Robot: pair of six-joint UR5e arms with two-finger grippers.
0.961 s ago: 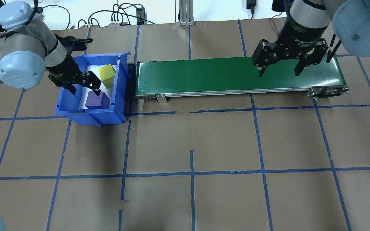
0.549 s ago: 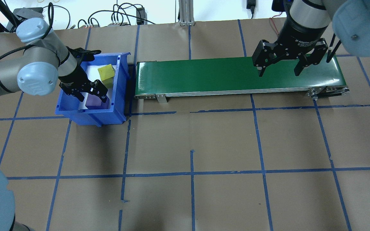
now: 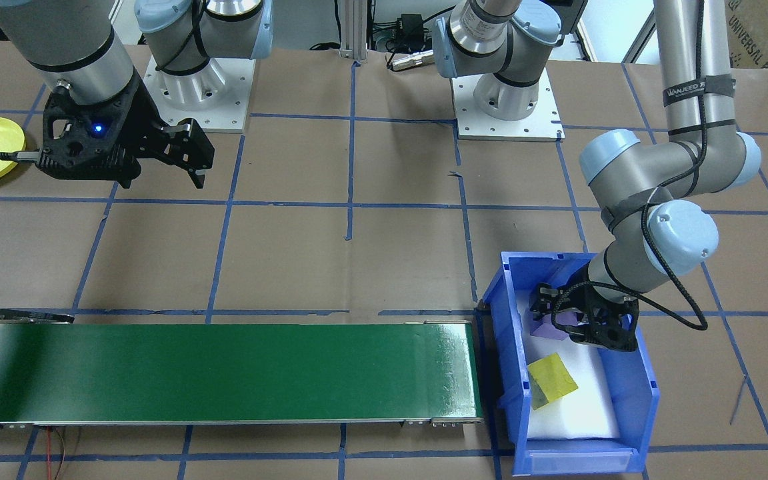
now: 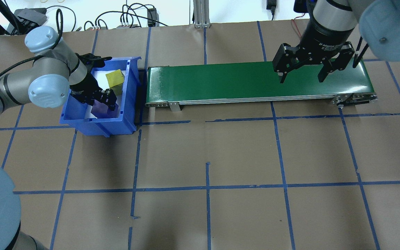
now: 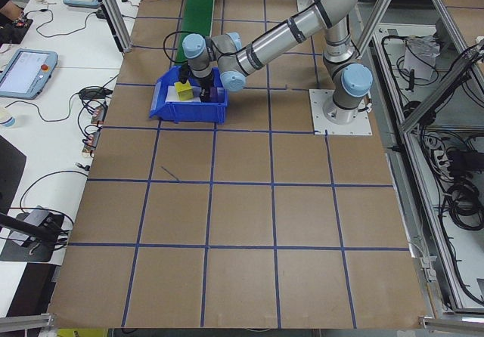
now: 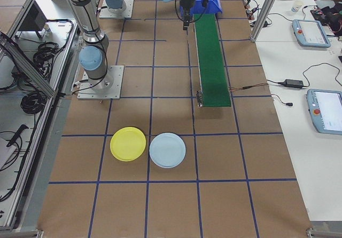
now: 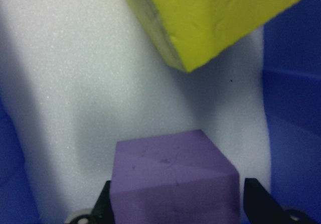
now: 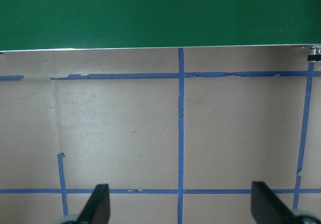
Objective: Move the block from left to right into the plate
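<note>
My left gripper (image 7: pixel 175 204) sat spread around the purple block (image 7: pixel 173 176) in the blue bin (image 4: pixel 123 118), fingers not yet clamped. Closing off-centre could have tipped it against the yellow block (image 7: pixel 215 18). My right gripper (image 4: pixel 302 74) hung open over the table beside the belt (image 4: pixel 221 83), the plate (image 6: pixel 127 143) well apart.

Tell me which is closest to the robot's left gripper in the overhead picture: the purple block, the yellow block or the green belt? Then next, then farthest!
From the left gripper:
1. Purple block, right under its fingers in the blue bin.
2. Yellow block, at the bin's far end.
3. Green belt, outside the bin, to its right.
</note>
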